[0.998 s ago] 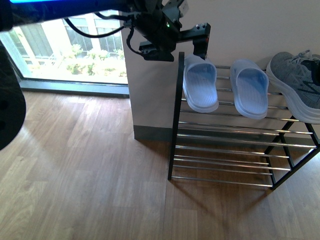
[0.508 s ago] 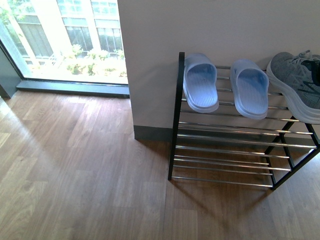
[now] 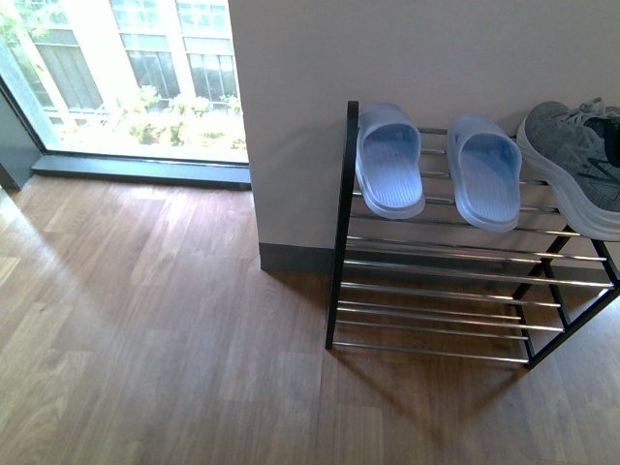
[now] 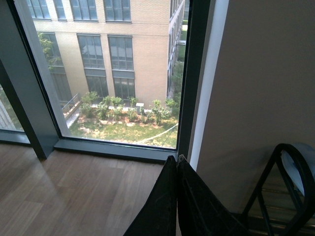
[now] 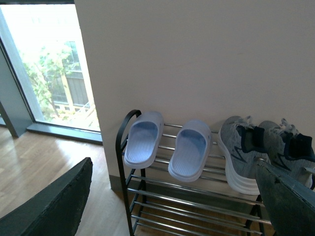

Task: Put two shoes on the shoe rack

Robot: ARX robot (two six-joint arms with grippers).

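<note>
Both slides (image 5: 167, 145) lie on the shoe rack.

The rack (image 3: 341, 223) has a black frame and shiny silver bars; on it the two slides (image 3: 389, 160) are pale blue, with fine ribbed lines on the footbed; the sneakers (image 5: 241, 147) beside them are grey knit with a speckled look, white soles and navy lining; the floor (image 3: 145, 329) is brown wood with long plank lines and lighter streaks; the wall (image 3: 387, 48) is plain off-white, with a grey skirting strip (image 3: 295, 258) at its foot; the window frame (image 4: 29, 98) is dark grey; outside, the building (image 4: 142, 44) is tan brick and the plants (image 4: 128, 110) are green; the gripper fingers (image 4: 192, 206) are black.
</note>
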